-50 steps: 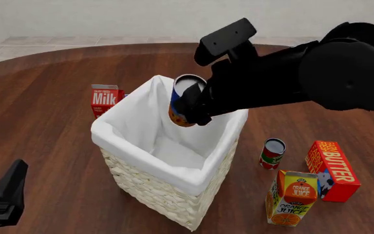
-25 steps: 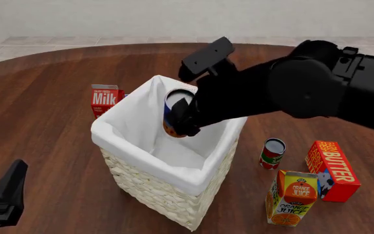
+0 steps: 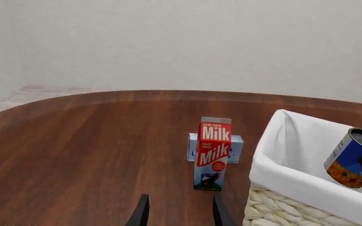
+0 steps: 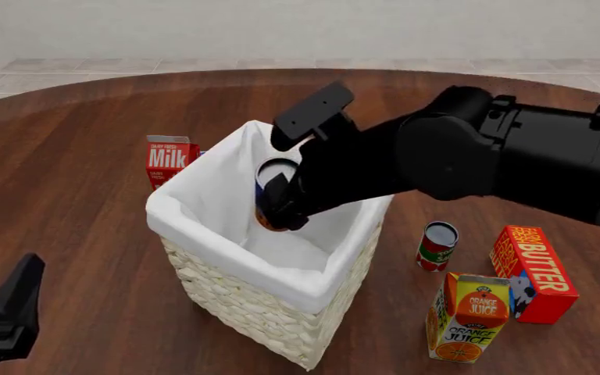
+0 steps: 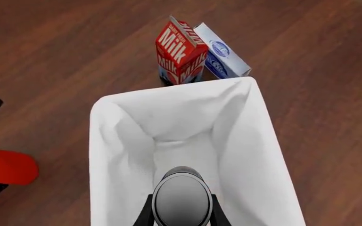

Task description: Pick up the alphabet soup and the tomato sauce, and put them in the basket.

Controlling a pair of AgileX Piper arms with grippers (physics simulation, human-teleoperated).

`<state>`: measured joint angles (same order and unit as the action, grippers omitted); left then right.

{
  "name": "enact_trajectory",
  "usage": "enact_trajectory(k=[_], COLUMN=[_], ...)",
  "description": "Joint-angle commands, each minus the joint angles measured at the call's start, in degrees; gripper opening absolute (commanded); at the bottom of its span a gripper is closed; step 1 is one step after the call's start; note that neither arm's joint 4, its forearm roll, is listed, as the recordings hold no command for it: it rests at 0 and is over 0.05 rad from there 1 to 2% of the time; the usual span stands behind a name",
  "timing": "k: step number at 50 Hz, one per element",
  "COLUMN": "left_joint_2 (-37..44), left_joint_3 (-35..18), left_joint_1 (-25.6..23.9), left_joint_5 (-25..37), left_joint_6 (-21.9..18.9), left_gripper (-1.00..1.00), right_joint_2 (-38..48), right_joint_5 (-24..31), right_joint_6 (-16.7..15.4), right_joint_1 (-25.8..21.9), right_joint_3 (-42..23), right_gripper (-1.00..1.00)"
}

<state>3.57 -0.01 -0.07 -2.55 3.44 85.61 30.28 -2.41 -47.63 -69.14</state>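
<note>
The alphabet soup (image 4: pixel 271 187), a blue-labelled can with an orange lower part, hangs tilted in the mouth of the basket (image 4: pixel 240 269), just below the rim's level. My right gripper (image 4: pixel 282 205) is shut on it. In the right wrist view the can's silver top (image 5: pixel 182 199) sits between the fingers, over the white lining (image 5: pixel 168 122). The tomato sauce (image 4: pixel 437 246), a red-and-green can, stands on the table to the right of the basket. My left gripper (image 4: pixel 8 311) is open and holds nothing, low at the front left, far from both cans.
A milk carton (image 4: pixel 169 159) stands behind the basket's left corner, with a pale blue box (image 3: pixel 197 147) behind it. A butter box (image 4: pixel 533 273) and an orange juice carton (image 4: pixel 468 316) stand at the front right near the tomato sauce.
My right arm has carried the alphabet soup leftward and down, from above the basket's rim into its mouth. The left arm has not moved.
</note>
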Motion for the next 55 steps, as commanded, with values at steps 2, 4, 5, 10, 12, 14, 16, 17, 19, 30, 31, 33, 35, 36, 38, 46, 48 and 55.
enact_trajectory(k=[2,4,5,10,12,14,16,17,19,30,31,33,35,36,38,46,48,55], left_joint_2=[3.3,4.0,4.0,6.0,5.7,5.6,5.9,5.9,5.4,5.1,5.0,4.4,4.7,4.8,5.1,0.6,-0.7,-1.5], left_joint_3=[0.0,0.0,0.0,0.0,0.0,0.0,0.0,0.0,0.0,0.0,0.0,0.0,0.0,0.0,0.0,0.0,0.0,0.0], left_joint_1=[0.1,0.1,0.1,0.1,0.1,0.1,0.1,0.1,0.1,0.1,0.1,0.1,0.1,0.1,0.1,0.0,-0.1,-0.2], left_joint_5=[-3.2,-3.9,-3.9,-5.9,-5.6,-5.6,-5.9,-5.9,-5.4,-5.1,-5.0,-4.5,-4.7,-4.8,-5.1,-0.6,0.7,1.6], left_joint_6=[0.0,0.0,0.0,0.0,-0.1,0.0,-0.1,-0.1,-0.1,-0.1,-0.1,-0.1,-0.1,-0.1,-0.1,-0.1,-0.2,-0.2], left_gripper=[1.00,1.00,1.00,1.00,1.00,1.00,1.00,1.00,1.00,1.00,1.00,1.00,1.00,1.00,1.00,1.00,1.00,1.00], right_joint_2=[0.6,0.6,0.6,0.3,0.2,0.1,0.2,0.2,0.2,0.3,0.2,0.2,0.0,-0.1,-0.4,-1.8,-2.1,-3.6], right_joint_5=[-0.9,-0.9,-0.9,-0.6,-0.6,-0.7,-0.7,-0.7,-0.7,-0.4,-0.3,-0.1,0.2,0.3,0.6,2.0,2.6,3.5], right_joint_6=[0.8,0.7,0.8,0.2,0.2,0.3,0.3,0.3,0.3,-0.1,-0.3,-0.3,-0.4,-0.4,-0.5,-0.9,-1.1,-1.3], right_joint_1=[-0.4,-0.4,-0.5,-0.3,-0.3,-0.5,-0.5,-0.5,-0.5,-0.1,0.0,0.1,0.1,0.2,0.2,0.4,0.5,1.1], right_joint_3=[0.0,0.0,0.0,-0.6,-0.5,-0.3,-0.4,-0.4,-0.5,-1.3,-1.5,-1.8,-2.1,-2.3,-2.4,-3.5,-4.1,-4.5], right_gripper=[-1.00,-1.00,-1.00,1.00,1.00,1.00,1.00,1.00,1.00,1.00,1.00,1.00,1.00,1.00,1.00,1.00,1.00,1.00])
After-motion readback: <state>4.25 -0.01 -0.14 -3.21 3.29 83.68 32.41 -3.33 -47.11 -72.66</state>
